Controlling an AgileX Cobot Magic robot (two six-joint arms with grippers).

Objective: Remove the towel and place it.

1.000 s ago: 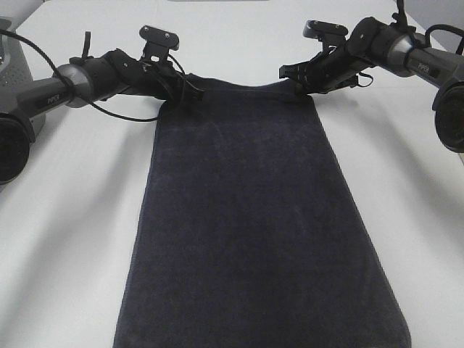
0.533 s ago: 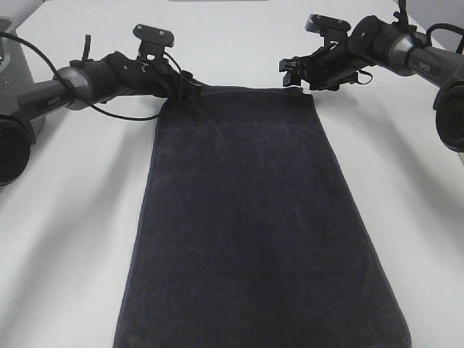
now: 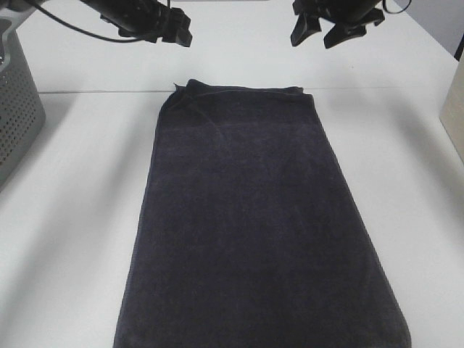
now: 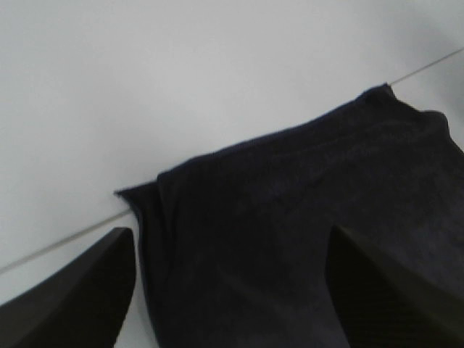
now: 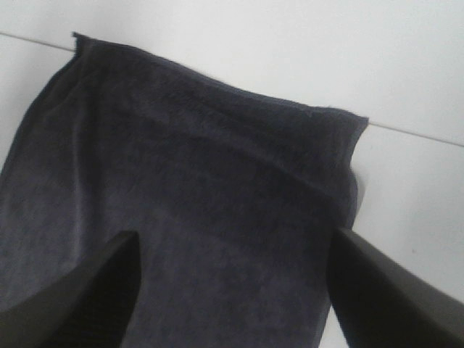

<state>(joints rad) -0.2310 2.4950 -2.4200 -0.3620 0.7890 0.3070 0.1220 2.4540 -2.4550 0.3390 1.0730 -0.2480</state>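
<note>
Both grippers, left (image 3: 177, 35) and right (image 3: 321, 30), have lifted off spread and empty, leaving the dark charcoal-navy terry towel (image 3: 254, 217) flat mid-table; placing looks finished, retreat remains.

White table (image 3: 80, 217) with a thin seam line.

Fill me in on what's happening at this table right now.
A dark towel lies spread flat on the white table, with a small fold at its far left corner. Neither arm holds it: the left gripper and the right gripper both hang open above the towel's far edge, clear of the cloth. A grey perforated basket stands at the left edge. The towel looks laid out and released.
</note>
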